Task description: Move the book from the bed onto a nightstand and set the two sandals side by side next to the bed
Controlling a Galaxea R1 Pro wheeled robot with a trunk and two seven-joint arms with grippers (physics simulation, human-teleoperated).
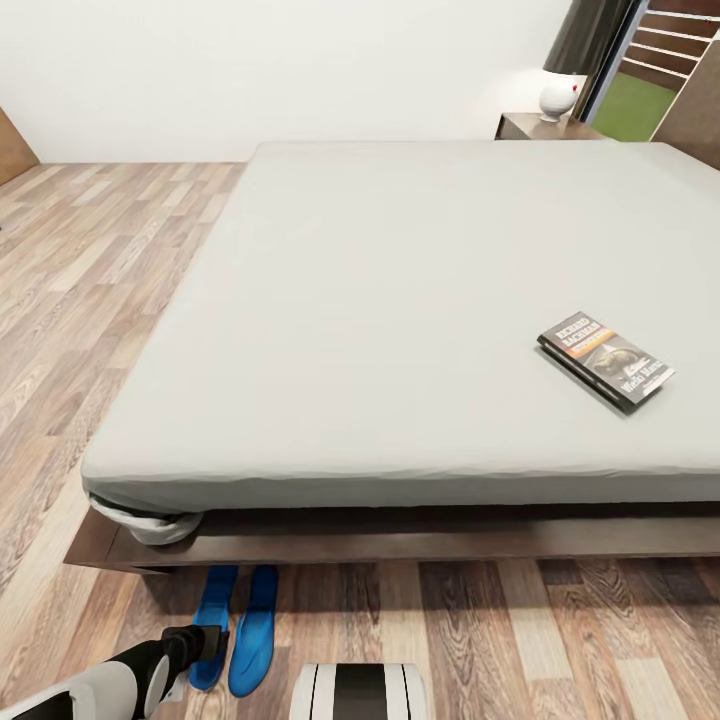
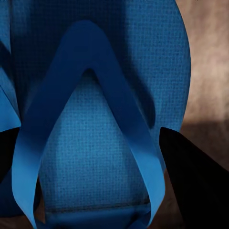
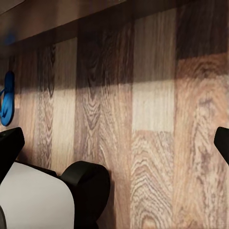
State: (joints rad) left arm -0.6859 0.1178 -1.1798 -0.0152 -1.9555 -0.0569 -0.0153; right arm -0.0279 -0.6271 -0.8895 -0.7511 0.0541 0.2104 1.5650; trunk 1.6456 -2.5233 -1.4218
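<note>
Bedroom. Wood-plank floor point(image 1: 90, 260), brown and grey grain, boards running away from me. Plain white wall point(image 1: 280, 70) at the far end.

The bed point(image 1: 400, 300) takes most of my head view: flat pale grey mattress, smooth, rounded at the near corner, on a low dark brown wooden frame point(image 1: 400, 545). A bunch of white sheet hangs out under the near left corner.

The book point(image 1: 605, 360) lies flat on the mattress toward the right, near the front edge, turned at an angle. Thin, dark cover, white lettering, an orange band.

Far right corner, beyond the bed: the nightstand point(image 1: 530, 126), dark brown, glossy top, with a small white rounded object point(image 1: 558, 97) on it. Behind that, a dark curtain and a strip of green outside.

The two sandals point(image 1: 238, 625) lie on the floor just in front of the frame, near its left end, side by side and close together, toes toward me. Bright blue, slim long soles.

My left claw point(image 1: 205, 645) is low over the left sandal. My left wrist view shows a woven-textured blue sole and a V-shaped blue strap point(image 2: 90, 119), with my dark fingers point(image 2: 195, 186) spread on either side of it: open, not gripping.

My right claw's dark fingertips point(image 3: 9, 145) stand wide apart over bare floorboards, holding nothing.
</note>
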